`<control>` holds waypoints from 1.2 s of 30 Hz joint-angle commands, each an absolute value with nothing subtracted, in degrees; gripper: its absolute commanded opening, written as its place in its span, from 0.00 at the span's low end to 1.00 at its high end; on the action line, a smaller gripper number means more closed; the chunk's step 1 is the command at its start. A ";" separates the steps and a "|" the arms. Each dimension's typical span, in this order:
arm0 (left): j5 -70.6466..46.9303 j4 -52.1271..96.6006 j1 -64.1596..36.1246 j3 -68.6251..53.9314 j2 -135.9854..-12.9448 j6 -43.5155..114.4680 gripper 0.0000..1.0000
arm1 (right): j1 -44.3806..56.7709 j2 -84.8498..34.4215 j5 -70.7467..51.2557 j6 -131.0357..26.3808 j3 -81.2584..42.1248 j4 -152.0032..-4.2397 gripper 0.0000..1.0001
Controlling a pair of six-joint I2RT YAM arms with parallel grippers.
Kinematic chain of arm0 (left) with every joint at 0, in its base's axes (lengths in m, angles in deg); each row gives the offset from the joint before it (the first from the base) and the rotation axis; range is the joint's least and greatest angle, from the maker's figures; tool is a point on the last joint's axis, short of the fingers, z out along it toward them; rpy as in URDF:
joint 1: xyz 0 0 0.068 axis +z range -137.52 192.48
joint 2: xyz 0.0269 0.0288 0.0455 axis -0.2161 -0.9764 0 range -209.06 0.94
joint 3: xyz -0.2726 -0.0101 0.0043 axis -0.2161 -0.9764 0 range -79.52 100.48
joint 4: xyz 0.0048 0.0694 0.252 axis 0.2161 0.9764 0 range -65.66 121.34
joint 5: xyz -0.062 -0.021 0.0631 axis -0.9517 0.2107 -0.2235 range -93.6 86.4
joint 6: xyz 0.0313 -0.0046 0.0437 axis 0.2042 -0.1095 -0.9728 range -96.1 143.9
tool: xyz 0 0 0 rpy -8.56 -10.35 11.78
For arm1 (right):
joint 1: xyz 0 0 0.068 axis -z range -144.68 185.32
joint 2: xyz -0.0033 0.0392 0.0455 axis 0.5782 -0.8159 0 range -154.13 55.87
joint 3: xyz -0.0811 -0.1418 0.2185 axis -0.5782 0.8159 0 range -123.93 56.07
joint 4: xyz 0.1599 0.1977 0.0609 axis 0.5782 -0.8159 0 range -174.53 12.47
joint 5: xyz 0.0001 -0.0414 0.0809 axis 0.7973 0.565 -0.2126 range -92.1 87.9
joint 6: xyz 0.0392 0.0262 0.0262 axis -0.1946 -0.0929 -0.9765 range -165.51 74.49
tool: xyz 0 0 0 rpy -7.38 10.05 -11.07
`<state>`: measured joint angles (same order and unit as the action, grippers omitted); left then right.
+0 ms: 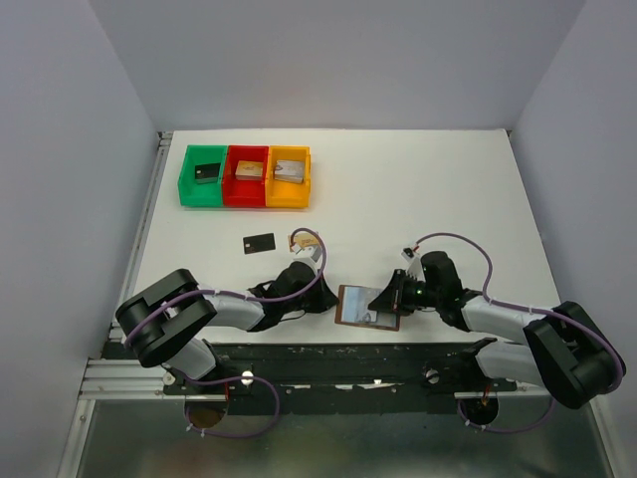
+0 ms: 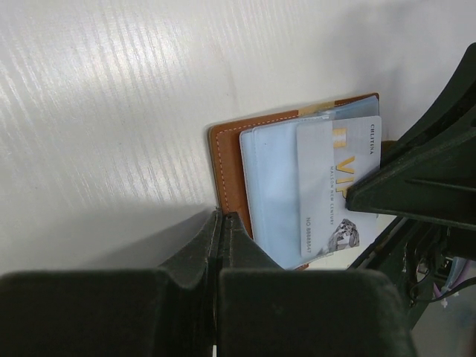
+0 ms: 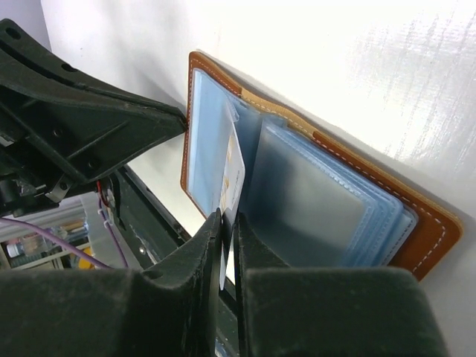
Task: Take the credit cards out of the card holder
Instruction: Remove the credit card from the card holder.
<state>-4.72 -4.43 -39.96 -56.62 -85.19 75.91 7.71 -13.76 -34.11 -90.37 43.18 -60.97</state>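
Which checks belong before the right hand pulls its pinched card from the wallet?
1. Right hand shut on silver card: ok.
2. Left hand shut, tip at wallet edge: ok.
3. Wallet actually pinned down: cannot tell.
4. Wallet lying open: ok.
5. Only one card pinched: cannot tell.
6. Black card lies apart from wallet: ok.

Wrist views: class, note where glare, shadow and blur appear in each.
Left wrist: streaky glare on the table, soft shadow beside the card holder, card print sharp, left tool blurred. Right wrist: glare upper right, right tool dark and blurred.
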 commanded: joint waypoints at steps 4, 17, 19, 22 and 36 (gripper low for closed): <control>-4.39 3.16 -39.29 -59.21 -86.69 74.43 0.00 | 8.60 -13.57 -31.81 -89.20 41.48 -63.20 0.10; -4.65 1.14 -38.49 -60.36 -86.77 74.79 0.00 | 9.57 -8.47 -29.61 -86.12 37.70 -73.91 0.00; -4.65 0.87 -38.32 -60.44 -86.86 74.87 0.00 | 9.75 -7.77 -29.62 -85.68 37.09 -75.15 0.01; -4.92 0.87 -38.06 -60.18 -86.86 74.61 0.00 | 9.83 -6.54 -29.61 -84.89 36.03 -77.35 0.00; -6.41 5.96 -37.53 -54.30 -83.96 69.96 0.00 | 9.92 -0.48 -27.86 -81.11 31.20 -89.91 0.00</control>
<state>-6.34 -4.67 -38.11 -56.88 -84.81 74.86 9.54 -2.57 -29.39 -83.36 33.96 -84.71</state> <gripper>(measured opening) 0.027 0.012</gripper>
